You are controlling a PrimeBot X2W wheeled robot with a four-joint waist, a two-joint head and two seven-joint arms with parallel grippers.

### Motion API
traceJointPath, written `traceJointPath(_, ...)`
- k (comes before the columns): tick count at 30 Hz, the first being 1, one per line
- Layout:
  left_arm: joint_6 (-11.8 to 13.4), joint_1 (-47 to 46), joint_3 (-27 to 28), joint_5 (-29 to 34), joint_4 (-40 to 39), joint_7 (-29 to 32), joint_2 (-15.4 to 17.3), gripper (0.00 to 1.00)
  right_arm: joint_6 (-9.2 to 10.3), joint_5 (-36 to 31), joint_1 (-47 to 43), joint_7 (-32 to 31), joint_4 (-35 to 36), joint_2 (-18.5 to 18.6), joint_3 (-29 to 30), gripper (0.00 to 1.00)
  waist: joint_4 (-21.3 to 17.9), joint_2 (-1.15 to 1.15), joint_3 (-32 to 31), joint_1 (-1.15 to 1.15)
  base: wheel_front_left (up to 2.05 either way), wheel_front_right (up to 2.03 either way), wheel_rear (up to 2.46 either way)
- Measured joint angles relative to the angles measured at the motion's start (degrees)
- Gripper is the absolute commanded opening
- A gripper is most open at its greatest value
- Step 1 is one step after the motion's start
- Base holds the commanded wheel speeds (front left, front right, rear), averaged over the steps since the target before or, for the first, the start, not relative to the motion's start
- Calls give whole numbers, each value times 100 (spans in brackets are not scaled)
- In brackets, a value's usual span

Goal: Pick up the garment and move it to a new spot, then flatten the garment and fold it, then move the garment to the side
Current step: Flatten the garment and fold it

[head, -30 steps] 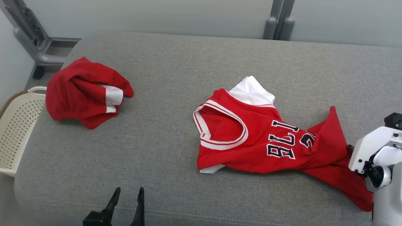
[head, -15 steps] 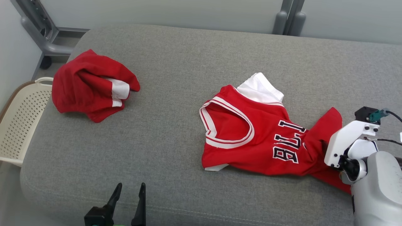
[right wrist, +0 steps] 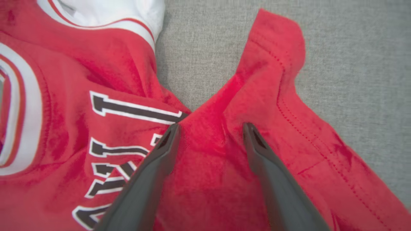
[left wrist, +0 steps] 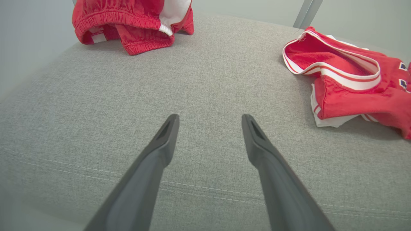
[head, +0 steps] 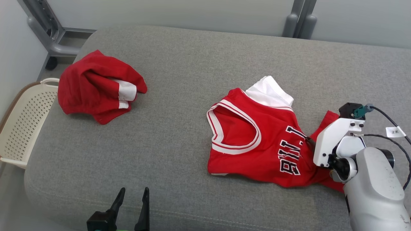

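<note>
Listing from the near edge outward, hours read on the head view with twelve farthest away.

1. Left gripper: at seven o'clock, over the near seam of the grey cushion. Fingers spread wide, nothing between them, bare fabric ahead.
2. Right gripper: at four o'clock, its pale wrist housing covering the fingers from above. In the right wrist view the fingers stand wide apart astride a raised fold of red cloth, not pinched on it.
3. Jersey: the garment, red with white trim and dark lettering, rumpled at three to four o'clock. A white panel shows at its far edge, and its hem end is bunched under the right wrist.
4. Red shorts: heaped at ten o'clock, well apart from the jersey, white side stripe showing.
5. Cream perforated basket: off the cushion's edge at nine o'clock.
6. Grey metal posts: behind the cushion at one o'clock.
</note>
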State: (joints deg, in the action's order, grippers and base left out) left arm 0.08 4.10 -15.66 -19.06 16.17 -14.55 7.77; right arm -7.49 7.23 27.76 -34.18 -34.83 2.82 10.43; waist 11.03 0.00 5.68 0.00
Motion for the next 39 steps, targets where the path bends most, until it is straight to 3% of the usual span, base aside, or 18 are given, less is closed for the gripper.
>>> traceJointPath(6,43,2,4,-18,-1,-13,13,100,-1,-270,92,-21,376,11,270,100,-30,0,-46,0,0,0,0)
traceJointPath(14,48,4,-58,-34,-57,-14,24,100,-1,-901,-72,-269,820,319,1120,100,-71,0,-39,0,0,0,0)
traceJointPath(22,48,-3,-66,-56,-73,-15,63,100,0,-1050,-274,-430,748,176,1381,100,-98,0,107,0,0,0,0)
traceJointPath(24,49,-20,-75,-56,-75,-15,63,100,0,-1047,-274,-430,689,151,1385,84,-101,0,152,0,0,0,0)
traceJointPath(28,48,-116,-93,-56,-77,-15,64,100,0,-1099,-272,-453,571,114,1397,88,-90,0,215,0,0,0,0)
traceJointPath(29,49,-120,-97,-56,-77,-16,64,100,0,-1110,-271,-454,539,109,1408,85,-87,0,226,0,0,0,0)
traceJointPath(30,49,-120,-102,-57,-71,-15,64,100,0,-1127,-269,-453,520,107,1418,76,-85,0,234,0,0,0,0)
traceJointPath(33,51,-121,-107,-86,-58,-16,66,100,-1,-1156,-231,-432,467,98,1464,75,-86,0,249,0,0,0,0)
traceJointPath(34,52,-123,-108,-98,-53,-18,67,100,-1,-1160,-217,-427,443,96,1483,64,-86,0,254,0,0,0,0)
traceJointPath(35,52,-125,-111,-98,-48,-18,69,100,-1,-1176,-203,-410,422,90,1497,47,-86,0,257,0,0,0,0)
traceJointPath(37,63,-132,-118,-99,-38,-20,71,100,-1,-1198,-165,-378,372,78,1526,31,-82,0,256,0,0,0,0)
traceJointPath(39,74,-138,-121,-99,-34,-21,74,100,-1,-1199,-156,-286,352,66,1518,0,-81,0,248,0,0,0,0)
